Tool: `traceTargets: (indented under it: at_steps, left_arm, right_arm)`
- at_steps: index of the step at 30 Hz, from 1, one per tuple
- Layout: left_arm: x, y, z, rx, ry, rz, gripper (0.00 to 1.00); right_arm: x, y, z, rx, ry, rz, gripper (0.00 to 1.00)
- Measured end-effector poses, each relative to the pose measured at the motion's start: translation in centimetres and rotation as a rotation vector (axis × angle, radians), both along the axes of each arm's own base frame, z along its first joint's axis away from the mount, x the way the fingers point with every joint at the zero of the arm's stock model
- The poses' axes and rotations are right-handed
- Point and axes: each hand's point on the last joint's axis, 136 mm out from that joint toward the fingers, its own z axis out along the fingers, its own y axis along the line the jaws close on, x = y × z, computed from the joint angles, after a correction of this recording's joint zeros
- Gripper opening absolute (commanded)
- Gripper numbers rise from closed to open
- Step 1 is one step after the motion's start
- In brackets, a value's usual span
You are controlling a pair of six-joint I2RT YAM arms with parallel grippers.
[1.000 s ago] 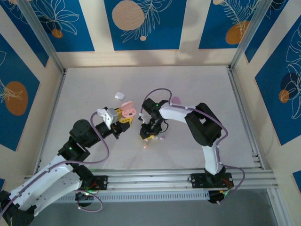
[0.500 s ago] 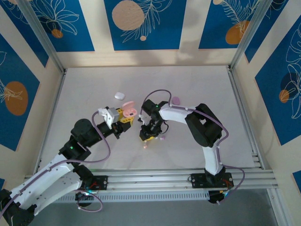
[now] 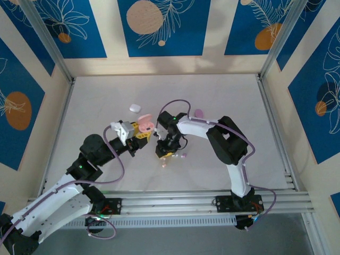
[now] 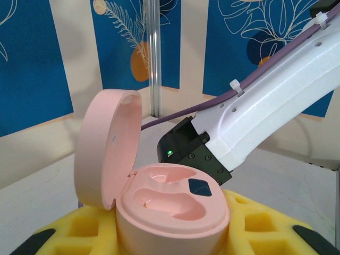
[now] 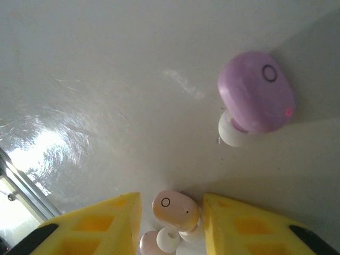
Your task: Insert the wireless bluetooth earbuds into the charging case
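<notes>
Left tool clenched on open pink case; right tool parted astride pink earbud: centre, then close gently.

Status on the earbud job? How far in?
Done: the pink charging case is open, lid up, gripped by the left gripper; both wells look empty. In hand: the right gripper stands open around a pink earbud on the table, not yet clamped. Left: grasp it, seat it, then the second pink bud beside it. A purple earbud lies nearby.
</notes>
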Motion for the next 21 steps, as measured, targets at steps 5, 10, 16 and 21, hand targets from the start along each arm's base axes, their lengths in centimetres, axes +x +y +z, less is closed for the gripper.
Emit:
traceTargets:
  at_steps: [5, 10, 16, 21]
  left_arm:
    - [0.00, 0.00, 0.00, 0.000, 0.000, 0.000, 0.30]
    - [0.01, -0.01, -0.01, -0.005, 0.007, 0.000, 0.30]
    - [0.01, -0.01, -0.01, -0.011, 0.016, -0.001, 0.30]
    - [0.01, -0.01, -0.01, -0.011, 0.016, -0.001, 0.30]
  right_arm:
    - [-0.05, -0.08, -0.04, -0.007, -0.009, 0.012, 0.36]
    - [-0.17, -0.03, 0.05, -0.002, -0.014, 0.024, 0.37]
    - [-0.63, -0.03, -0.02, -0.014, -0.014, 0.039, 0.37]
    - [-0.64, -0.06, -0.13, -0.055, -0.055, 0.059, 0.33]
